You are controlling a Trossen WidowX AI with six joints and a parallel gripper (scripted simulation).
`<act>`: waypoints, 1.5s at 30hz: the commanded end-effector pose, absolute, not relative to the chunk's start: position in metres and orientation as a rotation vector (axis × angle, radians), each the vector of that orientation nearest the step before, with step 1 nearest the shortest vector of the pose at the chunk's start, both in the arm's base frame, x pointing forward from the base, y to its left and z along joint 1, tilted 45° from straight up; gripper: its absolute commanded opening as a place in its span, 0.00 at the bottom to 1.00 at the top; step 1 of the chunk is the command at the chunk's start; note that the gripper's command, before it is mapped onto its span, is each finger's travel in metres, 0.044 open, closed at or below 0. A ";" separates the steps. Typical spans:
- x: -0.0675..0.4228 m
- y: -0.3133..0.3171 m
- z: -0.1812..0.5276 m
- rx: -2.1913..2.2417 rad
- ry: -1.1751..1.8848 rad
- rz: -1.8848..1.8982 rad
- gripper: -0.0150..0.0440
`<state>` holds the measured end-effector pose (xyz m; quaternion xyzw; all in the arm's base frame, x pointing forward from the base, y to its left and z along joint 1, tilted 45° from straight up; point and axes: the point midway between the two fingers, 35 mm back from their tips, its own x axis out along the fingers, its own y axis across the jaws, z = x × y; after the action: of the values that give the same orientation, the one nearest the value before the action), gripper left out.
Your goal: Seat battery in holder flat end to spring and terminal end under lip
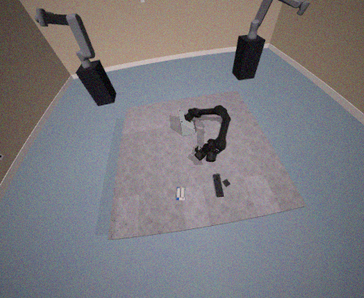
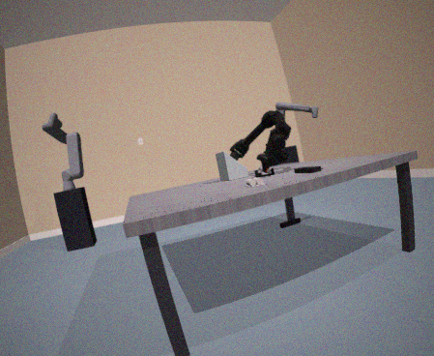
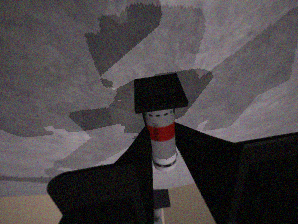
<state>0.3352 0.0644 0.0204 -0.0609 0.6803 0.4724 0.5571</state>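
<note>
Wrist view: dark gripper (image 3: 161,150) fingers clenched on grey cylindrical battery with red band (image 3: 161,140), held in air above mottled grey table (image 3: 45,75). White-and-blue holder (image 1: 180,193) lies well apart. Step, likely: carrying. Next: travel over holder, level battery, lower gently.

1. No words, brand names, numbers or signs can be read in any of the three views.
2. The battery (image 3: 161,137) carries only a plain red band and a row of dark dashes, with no lettering that can be made out.
3. The small white and blue item (image 1: 180,193) on the table (image 1: 153,210) is too small to show any print.
</note>
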 end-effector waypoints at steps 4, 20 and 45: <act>0.340 0.066 0.023 -0.143 1.585 1.117 0.39; 0.340 0.067 0.023 -0.145 1.589 1.118 0.39; 0.341 0.068 0.023 -0.147 1.597 1.121 0.39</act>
<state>0.3365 0.0654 0.0207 -0.0613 0.6835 0.4733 0.5524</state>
